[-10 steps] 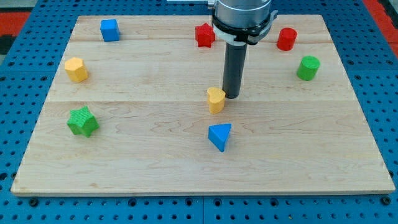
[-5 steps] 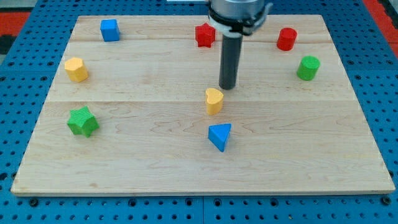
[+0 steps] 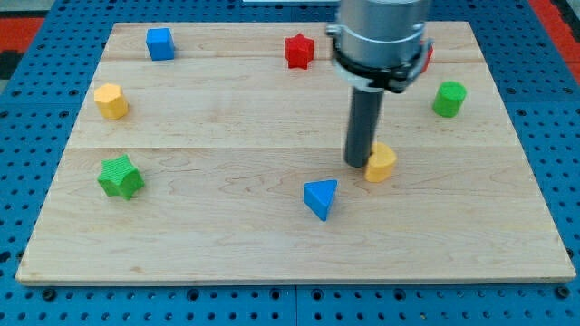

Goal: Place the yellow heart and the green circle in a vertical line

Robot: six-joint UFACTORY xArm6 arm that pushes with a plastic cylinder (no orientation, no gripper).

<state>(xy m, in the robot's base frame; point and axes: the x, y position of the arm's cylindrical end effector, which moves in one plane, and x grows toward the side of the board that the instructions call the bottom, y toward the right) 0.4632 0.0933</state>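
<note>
End effector a bare rod, gripping nothing, my tip (image 3: 360, 164) touching yellow heart (image 3: 381, 162), green circle (image 3: 449, 99) upper right

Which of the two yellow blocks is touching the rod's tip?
The yellow heart, right beside my tip; the other yellow block sits alone at the view's left.

Two yellow blocks: heart (image 3: 381, 162), hexagon (image 3: 111, 100). Two blue: cube (image 3: 159, 43), triangle (image 3: 321, 198). Two green: star (image 3: 120, 176), cylinder (image 3: 448, 98). Two red: star (image 3: 298, 51), cylinder.
</note>
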